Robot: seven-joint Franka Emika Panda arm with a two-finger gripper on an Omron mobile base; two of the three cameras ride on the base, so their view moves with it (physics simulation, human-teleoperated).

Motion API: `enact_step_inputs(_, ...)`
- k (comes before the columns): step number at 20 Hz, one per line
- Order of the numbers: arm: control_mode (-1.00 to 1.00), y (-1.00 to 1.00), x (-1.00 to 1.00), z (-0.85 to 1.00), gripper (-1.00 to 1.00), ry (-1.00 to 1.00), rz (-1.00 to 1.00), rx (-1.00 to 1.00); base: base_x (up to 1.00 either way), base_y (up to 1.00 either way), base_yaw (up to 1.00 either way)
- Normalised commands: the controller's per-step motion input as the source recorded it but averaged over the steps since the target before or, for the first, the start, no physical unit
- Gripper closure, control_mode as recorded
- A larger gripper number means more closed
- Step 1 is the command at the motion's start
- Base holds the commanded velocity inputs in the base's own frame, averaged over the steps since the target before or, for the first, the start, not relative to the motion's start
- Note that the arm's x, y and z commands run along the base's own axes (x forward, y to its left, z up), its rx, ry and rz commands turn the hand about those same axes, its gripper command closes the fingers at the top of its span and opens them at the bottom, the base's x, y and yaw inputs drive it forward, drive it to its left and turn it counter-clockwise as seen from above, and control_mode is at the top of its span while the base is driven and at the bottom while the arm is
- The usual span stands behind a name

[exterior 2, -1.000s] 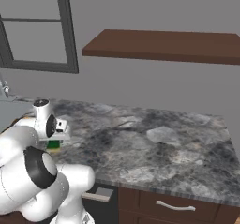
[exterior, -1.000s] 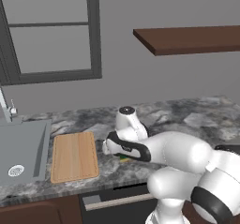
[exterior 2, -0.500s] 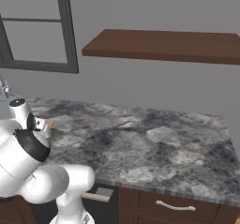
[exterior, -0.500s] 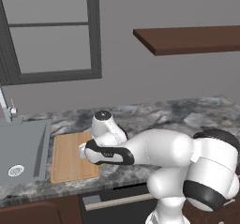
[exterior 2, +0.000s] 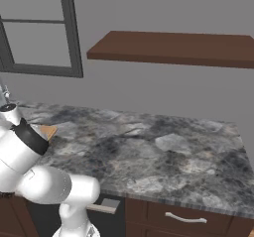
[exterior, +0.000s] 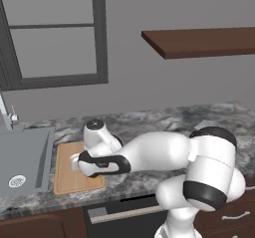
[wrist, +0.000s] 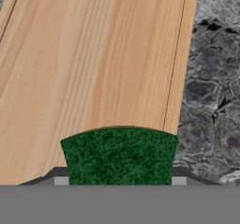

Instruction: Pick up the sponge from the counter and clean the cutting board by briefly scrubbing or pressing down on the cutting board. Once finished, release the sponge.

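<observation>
Left base view. The arm is seen reaching low and to the left across the counter [exterior: 149, 120], its hand laid over the right part of the cutting board [exterior: 65, 172]. The board lies flat on the granite, just beside the sink [exterior: 25, 155]. The basin is shown with a round drain [exterior: 16, 181] in its floor; nothing else can be made out in it. A dark wall shelf [exterior: 199, 42] is mounted well above the counter, with nothing seen on it from this low angle.

Right base view. 1 corner of the cutting board [exterior 2: 47, 130] is visible beyond the white forearm, on the counter [exterior 2: 163, 151]. The same shelf [exterior 2: 173, 47] is seen, its top bare.

Hand view. The gripper [wrist: 120, 181] is closed on the sponge [wrist: 119, 155], whose green face sits between the 2 finger tips. Below it the cutting board [wrist: 93, 59] runs lengthwise, with counter [wrist: 211, 78] to its right. Whether sponge and wood are touching cannot be told.

Step in hand, as judged: pressing or scrubbing. It is best done by lowering straight until the sponge bears on the wood, then making 1 or 2 short strokes along the grain. The sponge is held near the board's counter-side edge, so strokes should be kept inward. The grip should be loosened only once scrubbing is done.
</observation>
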Motion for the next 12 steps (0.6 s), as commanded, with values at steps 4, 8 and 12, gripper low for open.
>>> enact_step_inputs(4, -1.00, 0.15, 0.00, -0.44, 1.00, 0.00, -0.04, 0.00, 0.00, 0.00, 0.00)
enact_step_inputs(8, -1.00, 0.00, 0.00, -0.35, 1.00, 0.00, -0.02, 0.00, 0.00, 0.00, 0.00)
enact_step_inputs(12, -1.00, 0.00, 0.00, -0.29, 1.00, 0.00, -0.01, 0.00, 0.00, 0.00, 0.00)
